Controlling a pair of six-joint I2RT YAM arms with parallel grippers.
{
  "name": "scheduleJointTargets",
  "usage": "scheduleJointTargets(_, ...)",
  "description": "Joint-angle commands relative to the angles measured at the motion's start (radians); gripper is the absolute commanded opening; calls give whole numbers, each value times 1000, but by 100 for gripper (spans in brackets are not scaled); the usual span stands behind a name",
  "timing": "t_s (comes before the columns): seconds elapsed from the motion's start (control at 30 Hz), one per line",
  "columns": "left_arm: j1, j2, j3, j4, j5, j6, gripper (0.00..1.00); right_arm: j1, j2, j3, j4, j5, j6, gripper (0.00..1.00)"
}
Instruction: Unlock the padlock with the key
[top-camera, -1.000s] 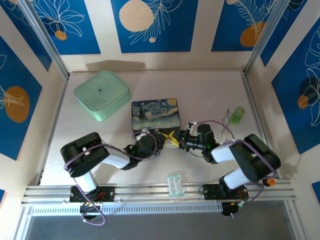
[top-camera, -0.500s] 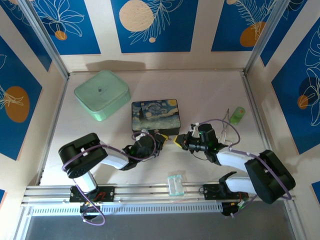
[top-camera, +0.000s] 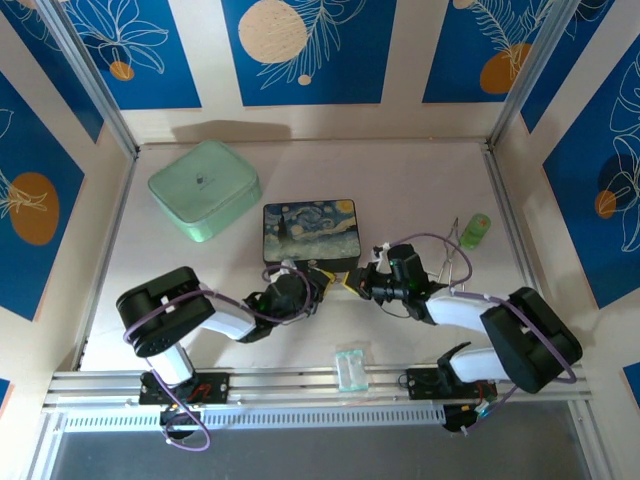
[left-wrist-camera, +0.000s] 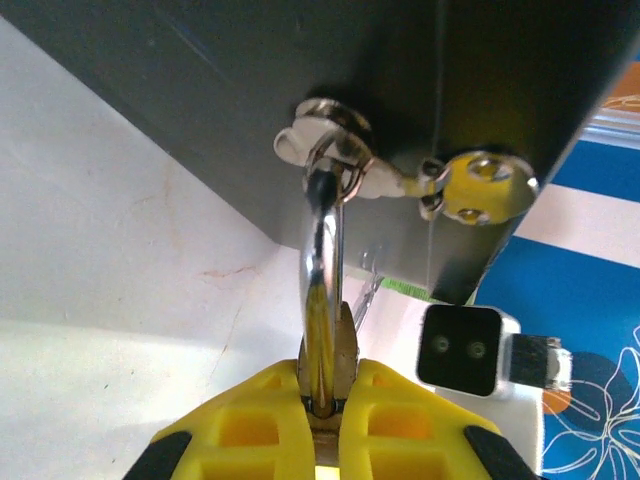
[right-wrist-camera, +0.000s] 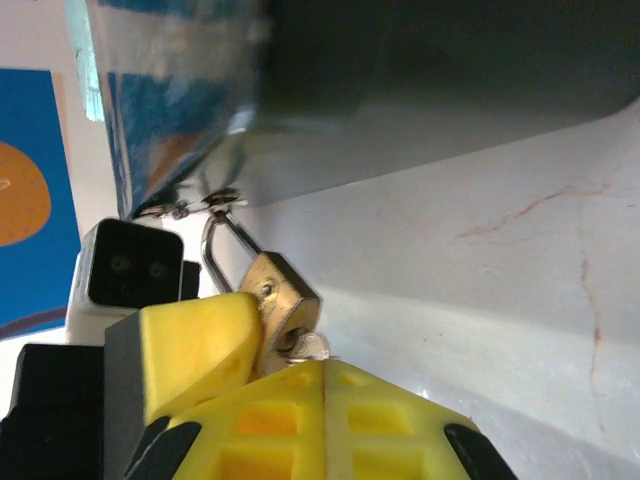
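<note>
your right end effector (right-wrist-camera: 325, 368) has its pads pressed together on the head of the key (right-wrist-camera: 306, 347). the silver bit pokes out of the tips and its far end meets the bottom face of the padlock (right-wrist-camera: 282, 293). it looks like the blade is at or in the keyway, but the entry is hidden behind the tips, so you can't tell how deep it sits.

your left end effector (left-wrist-camera: 326, 388) is clamped on the padlock from the other side. it pinches the brass body low between its pads, with the shackle (left-wrist-camera: 322, 235) standing up out of the grip. my read: that braces the lock against the key.

outward from there, the shackle runs up through the hasp (left-wrist-camera: 335, 125) on the dark front wall of the tin (top-camera: 310, 230). it reads as seated in the body, with no gap visible in the right wrist view, so the lock is not yet open. from above, both end effectors meet tip to tip just off the tin's near edge with the lock between them. can't tell whether the lock is touching the bench (right-wrist-camera: 480, 300) or just above it.

progress, my read:
- done: lock grasped, key grasped, key lined up and likely inserted.
- left: turn the key, get the shackle to pop, then free it from the hasp if you want that counted.

past the halfway mark, with the fiddly part ahead.
</note>
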Motion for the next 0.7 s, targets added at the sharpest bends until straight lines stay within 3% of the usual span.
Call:
scheduleJointTargets(0.0, -9, -47, 15, -58, 55, 55, 0, 2, -103, 30, -191, 70, -174, 11)
scheduleJointTargets(0.1, -7, -80, 30, -150, 75, 83, 0, -9, -184, 23, -301, 93, -308, 26)
scheduleJointTargets(0.2, 2, -89, 23, -172, 96, 92, 0, 51, -225, 41, -382, 191, -493, 50)
scheduleJointTargets(0.23, 8, -90, 21, -175, 111, 97, 0, 100, -228, 54, -409, 264, -553, 64)
scheduleJointTargets(0.27, 15, -91, 20, -177, 128, 112, 0, 155, -224, 63, -427, 348, -613, 98)
scheduleJointTargets(0.33, 30, -86, 19, -189, 158, 149, 0, 241, -207, 78, -437, 456, -721, 99)
scheduleJointTargets(0.4, 44, -86, 3, -202, 186, 156, 0, 277, -196, 66, -410, 474, -797, 97)
scheduleJointTargets(0.53, 72, -125, -4, -298, 260, 178, 0, 281, -198, -24, -209, 382, -946, 66)
scheduleJointTargets(0.67, 113, -195, 0, -404, 338, 234, 0, 287, -192, -39, -143, 370, -1083, 59)
